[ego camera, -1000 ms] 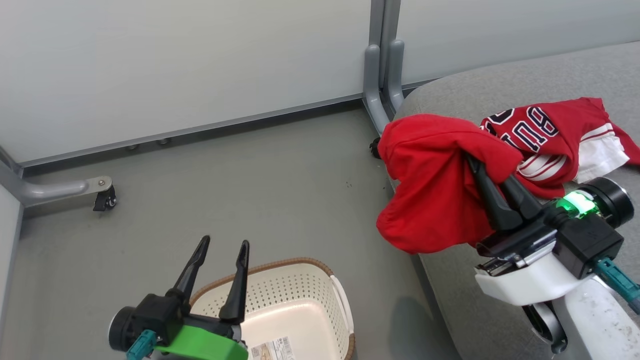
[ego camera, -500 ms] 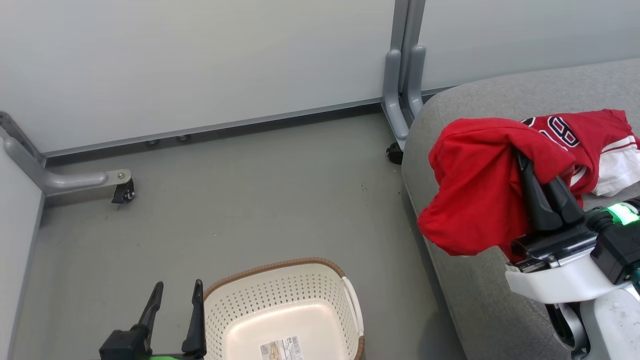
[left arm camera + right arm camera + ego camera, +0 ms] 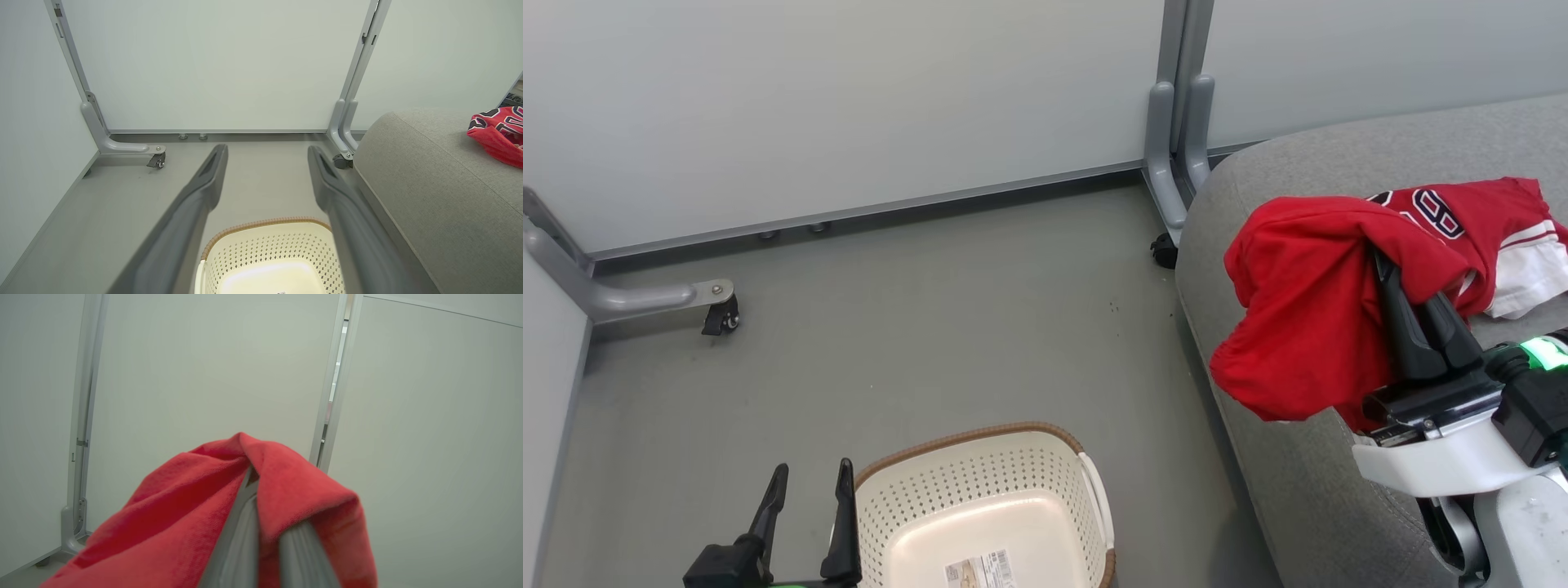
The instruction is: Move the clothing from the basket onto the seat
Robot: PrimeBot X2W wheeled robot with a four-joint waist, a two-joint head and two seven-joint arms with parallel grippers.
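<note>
Right gripper clamped on red jersey over seat edge, second jersey lying on seat, left gripper parted beside basket.

A lab test bay staged as a lounge: pale partition panels on castered grey feet enclose bare grey floor beside an upholstered seat.
</note>
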